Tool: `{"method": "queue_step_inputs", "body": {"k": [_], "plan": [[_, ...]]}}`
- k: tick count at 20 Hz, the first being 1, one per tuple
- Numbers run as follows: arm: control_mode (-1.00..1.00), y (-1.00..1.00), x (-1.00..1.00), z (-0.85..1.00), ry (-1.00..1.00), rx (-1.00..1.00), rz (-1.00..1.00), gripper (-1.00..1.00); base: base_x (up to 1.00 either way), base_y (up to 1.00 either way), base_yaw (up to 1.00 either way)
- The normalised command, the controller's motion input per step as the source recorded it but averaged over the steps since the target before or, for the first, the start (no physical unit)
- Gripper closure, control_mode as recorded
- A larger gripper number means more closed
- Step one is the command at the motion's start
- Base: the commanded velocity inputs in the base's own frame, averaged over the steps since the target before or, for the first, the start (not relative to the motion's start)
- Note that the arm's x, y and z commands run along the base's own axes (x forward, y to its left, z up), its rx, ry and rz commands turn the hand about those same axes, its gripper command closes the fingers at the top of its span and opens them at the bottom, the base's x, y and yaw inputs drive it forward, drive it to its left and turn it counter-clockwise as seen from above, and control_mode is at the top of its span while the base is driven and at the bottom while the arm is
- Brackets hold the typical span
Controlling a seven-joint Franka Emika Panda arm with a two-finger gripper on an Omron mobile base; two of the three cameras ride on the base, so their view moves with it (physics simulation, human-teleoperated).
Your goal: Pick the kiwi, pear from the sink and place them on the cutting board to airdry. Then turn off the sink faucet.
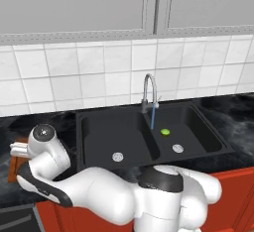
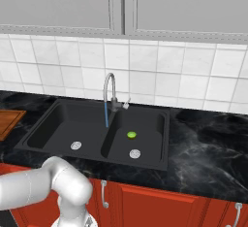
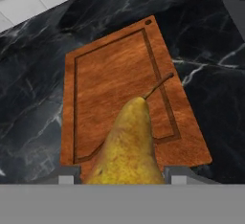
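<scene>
Above the cutting board (image 3: 119, 98), my gripper (image 3: 125, 177) grasps the pear (image 3: 128, 146), apparently not yet touching it; next, lowering and releasing, kiwi (image 1: 165, 132) beyond in the sink (image 1: 99, 127).

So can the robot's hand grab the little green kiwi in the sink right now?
Probably not yet. The gripper is shut on the pear over the cutting board, away from the kiwi.

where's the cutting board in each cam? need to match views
Left base view: cutting board is a sliver at the left edge, mostly behind the arm.
Right base view: cutting board corner at the left edge, on the counter left of the sink.
Hand view: cutting board fills the centre, below the pear in the gripper.
Shared landmark: the sink, with the board to its left.
</scene>
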Motion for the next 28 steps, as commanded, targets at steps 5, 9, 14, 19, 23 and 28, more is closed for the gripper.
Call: {"method": "queue_step_inputs", "body": {"k": [5, 9, 14, 19, 23, 28], "plan": [[-1.0, 0.05, 0.06, -0.21, 0.05, 0.02, -0.05, 1.0, 0.0, 0.0, 0.0], [-1.0, 0.06, 0.14, -0.15, 0.04, 0.0, -0.03, 1.0, 0.0, 0.0, 0.0], [-1.0, 0.11, 0.19, -0.15, 0.05, 0.0, -0.02, 1.0, 0.0, 0.0, 0.0], [-1.0, 0.21, 0.21, -0.14, 0.05, 0.0, -0.02, 1.0, 0.0, 0.0, 0.0], [-1.0, 0.25, 0.21, -0.13, 0.05, 0.0, -0.02, 1.0, 0.0, 0.0, 0.0], [-1.0, 0.14, 0.08, -0.06, 0.01, 0.0, -0.02, -1.0, 0.0, 0.0, 0.0]]}}
